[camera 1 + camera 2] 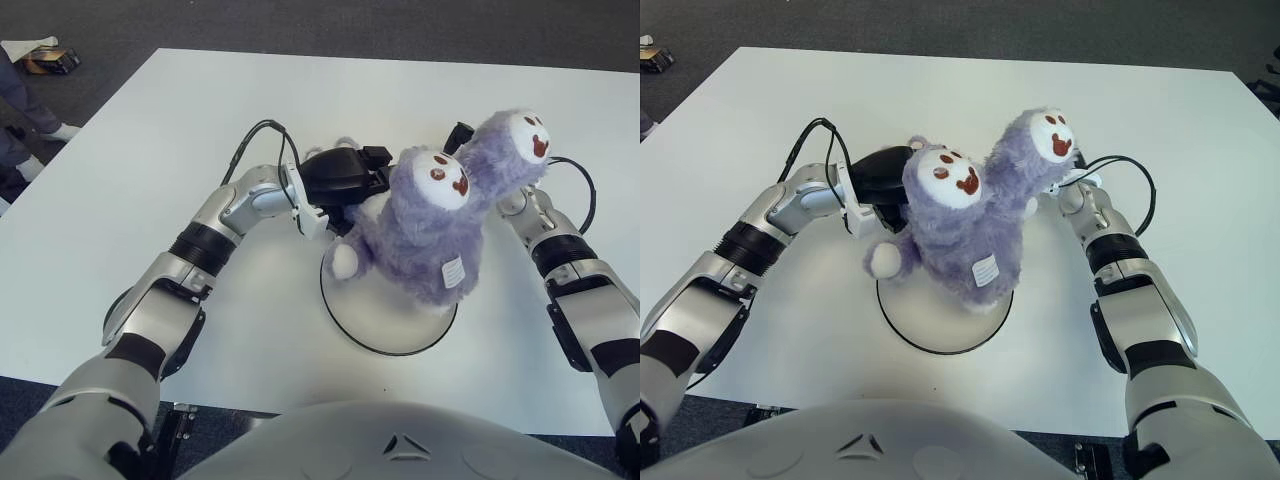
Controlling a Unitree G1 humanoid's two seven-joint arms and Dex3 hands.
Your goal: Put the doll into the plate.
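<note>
Doll (425,240) on plate (375,325), left hand (345,180) behind it.

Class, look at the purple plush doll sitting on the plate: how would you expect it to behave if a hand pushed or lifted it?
The doll looks furry and stuffed, so it would probably squash and flop rather than stay stiff. It leans to one side over the plate, with both feet high, so a push might tip it. It is likely light for its bulk.
</note>
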